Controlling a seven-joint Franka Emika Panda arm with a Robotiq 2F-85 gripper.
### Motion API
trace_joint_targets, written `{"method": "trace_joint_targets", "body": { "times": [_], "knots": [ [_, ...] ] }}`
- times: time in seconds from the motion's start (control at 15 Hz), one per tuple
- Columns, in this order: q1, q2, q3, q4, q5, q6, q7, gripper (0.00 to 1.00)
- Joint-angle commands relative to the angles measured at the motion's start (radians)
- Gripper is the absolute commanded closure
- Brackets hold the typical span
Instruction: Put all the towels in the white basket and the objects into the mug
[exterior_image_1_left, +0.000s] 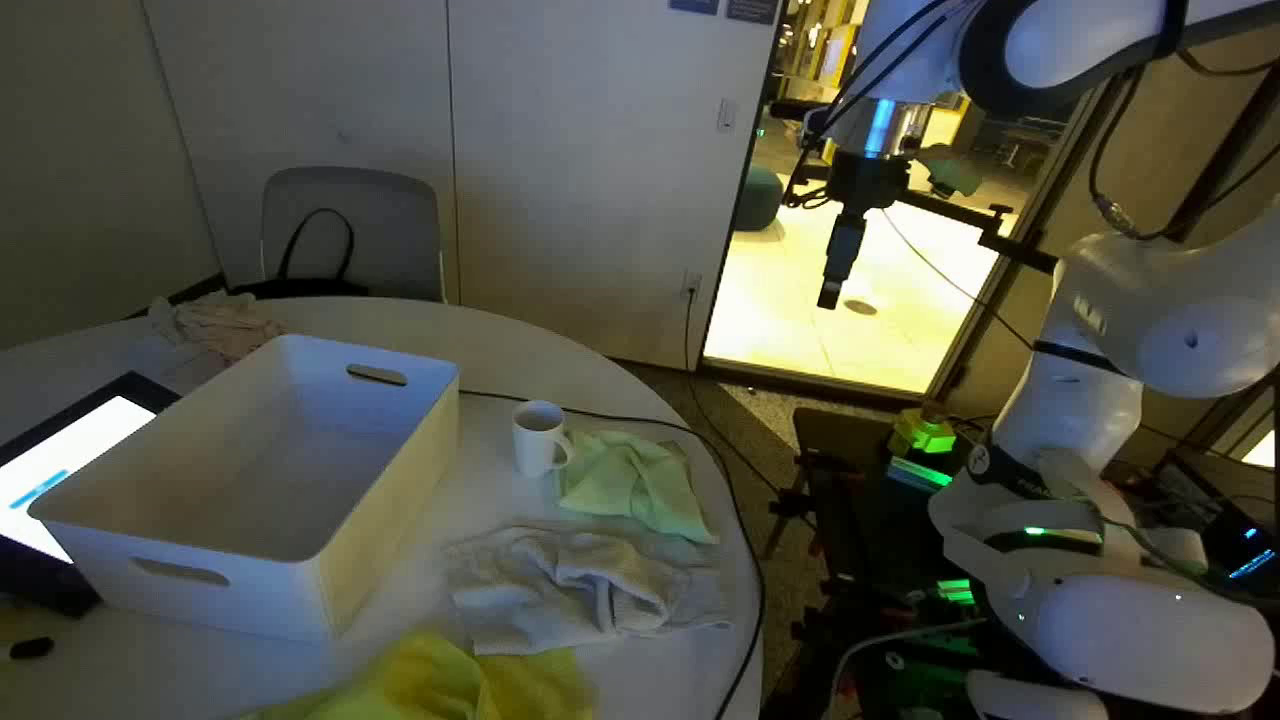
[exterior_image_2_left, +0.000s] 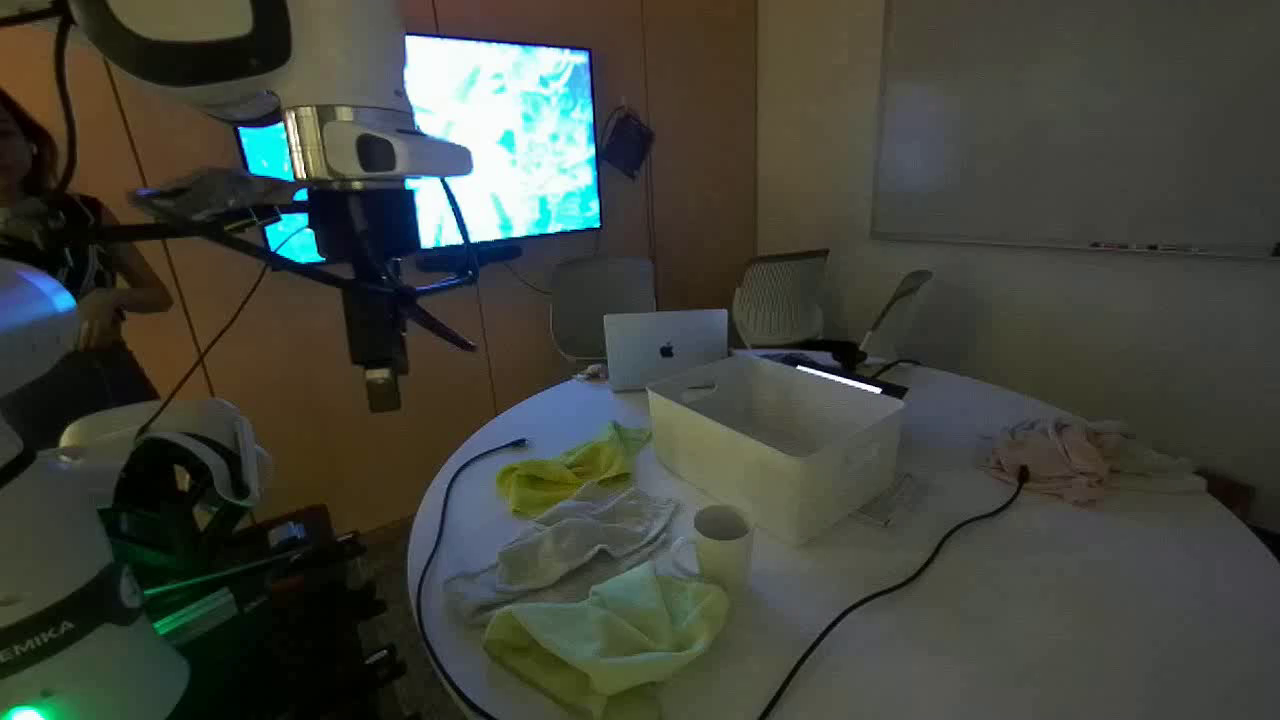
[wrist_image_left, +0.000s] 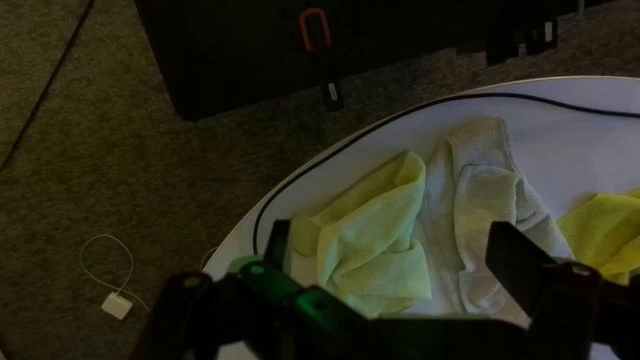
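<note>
The pale green towel (wrist_image_left: 372, 247) is lying bunched on the table (exterior_image_2_left: 980, 620), with the mug (exterior_image_1_left: 534, 442) standing upright just beside it; whether the two are touching is unclear. The towel's long axis, blurred by loose folds, is running roughly from the mug toward the table rim on the robot's side. The off-white towel (wrist_image_left: 485, 210) is lying alongside, and the white basket (exterior_image_1_left: 390, 520) is standing on the opposite side of the mug. In both exterior views, the jaws are hanging well above the pale green towel and appearing offset toward the base of the arm (exterior_image_1_left: 1190, 310); they are standing wide apart and holding nothing. In the wrist view, that towel is showing between them, and their closing line seems to be crossing its long axis. If this towel is being picked next, the move is probably requiring an outward shift from the base, then a long descent, little rotation being needed.
</note>
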Motion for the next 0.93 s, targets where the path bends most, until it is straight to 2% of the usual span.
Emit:
{"method": "trace_joint_targets", "body": {
  "times": [0.0,0.4,0.87],
  "knots": [
    [0.003,0.001,-0.003,0.001,-0.002,-0.004,0.001,0.0],
    [0.003,0.01,0.0,0.001,-0.004,-0.002,0.003,0.0],
    [0.033,0.184,0.022,0.018,-0.006,0.137,0.013,0.0]
  ]
}}
